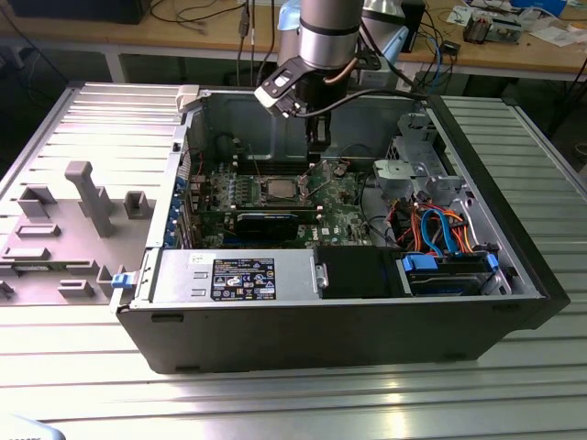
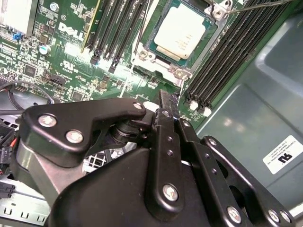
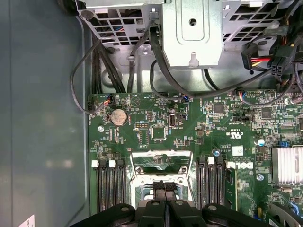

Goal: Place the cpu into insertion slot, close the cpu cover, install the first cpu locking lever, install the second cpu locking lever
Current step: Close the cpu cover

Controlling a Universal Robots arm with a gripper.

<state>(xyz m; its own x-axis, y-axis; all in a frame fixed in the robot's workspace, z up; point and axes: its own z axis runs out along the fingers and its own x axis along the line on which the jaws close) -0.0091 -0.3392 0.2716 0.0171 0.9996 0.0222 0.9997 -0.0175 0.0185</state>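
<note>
We note the hand narrow and empty, just beside the cover. If it slips off, we risk scraping the cpu.

A: The cpu has a pale metal top, satin rather than mirror-bright.
B: And the circuit board is green with a glossy lacquer. The pincer?
A: Matt black, with shiny steel screw heads. The case wall is dull grey sheet metal, the counter ribbed aluminium.
</note>
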